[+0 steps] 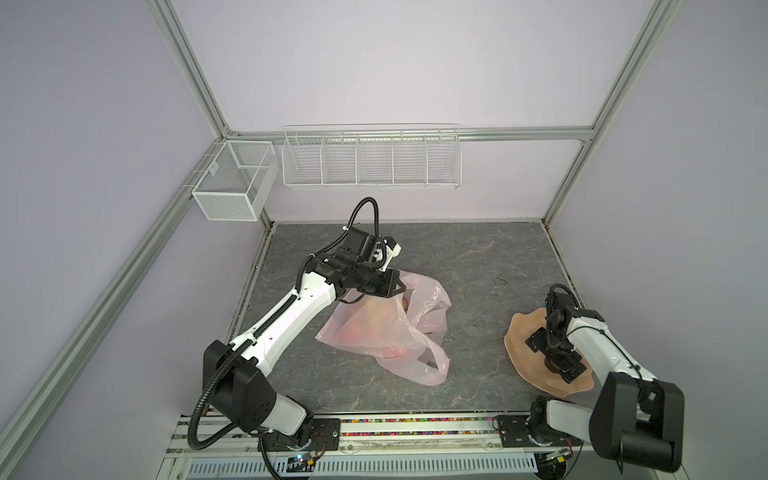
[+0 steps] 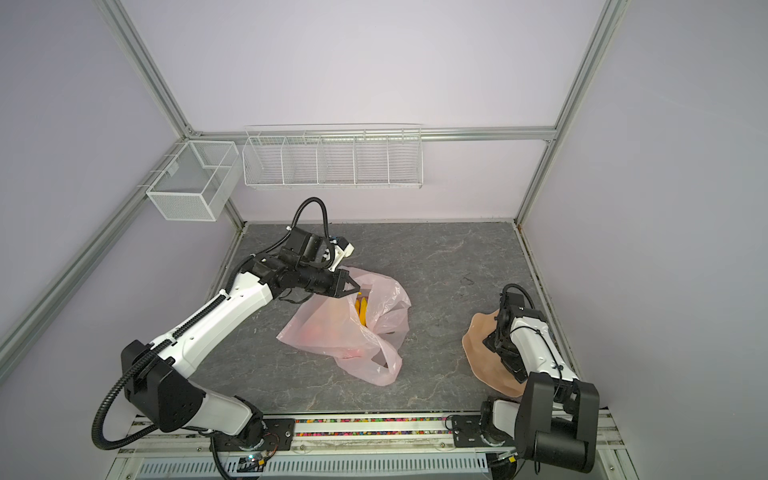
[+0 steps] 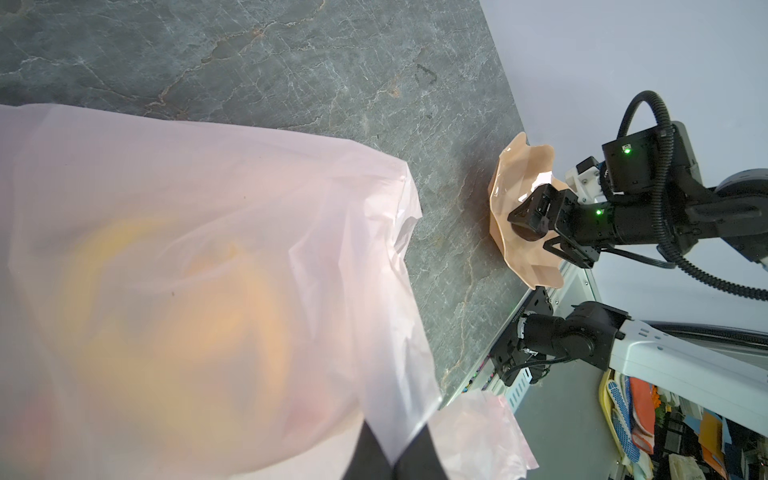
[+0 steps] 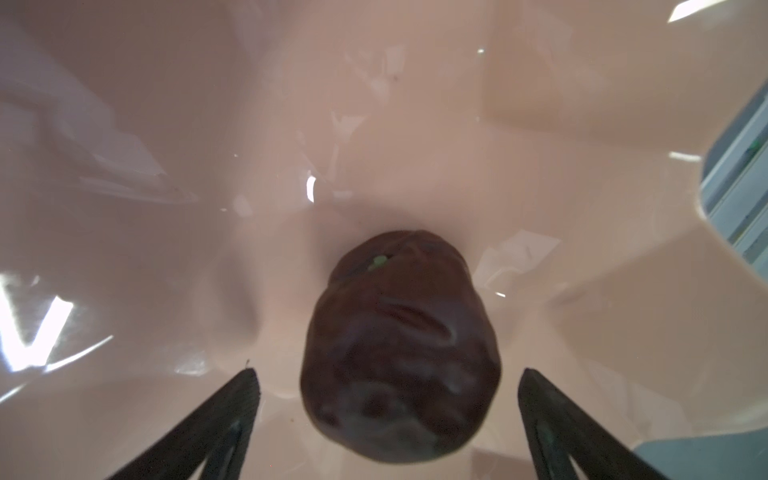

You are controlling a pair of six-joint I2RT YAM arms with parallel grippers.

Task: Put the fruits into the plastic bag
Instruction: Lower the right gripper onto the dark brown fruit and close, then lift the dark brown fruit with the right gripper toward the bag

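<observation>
Only one fruit lies outside: a dark brown-purple fruit (image 4: 399, 353) in the hollow of the peach plate (image 1: 519, 332), at the worktop's (image 1: 478, 257) right edge, toward the front right corner. The right end effector (image 4: 388, 374) hangs straight over it, fingers spread wide, one on each side with a gap to the fruit on both.

In the right wrist view the fruit's long axis runs away from the end effector, so the fingers would close across its narrower width. I'd judge only a short drop is needed.

The left end effector (image 1: 401, 286) is well apart from the plate. It is pinched together on the rim of the plastic bag (image 1: 374, 328), holding the mouth up near the middle of the worktop.

Counting: one plate, one bag, one fruit outside. Inside the bag, yellow bananas (image 2: 362, 311) show at the mouth, with reddish-orange shapes behind the film; how many fruits those are I cannot tell.
</observation>
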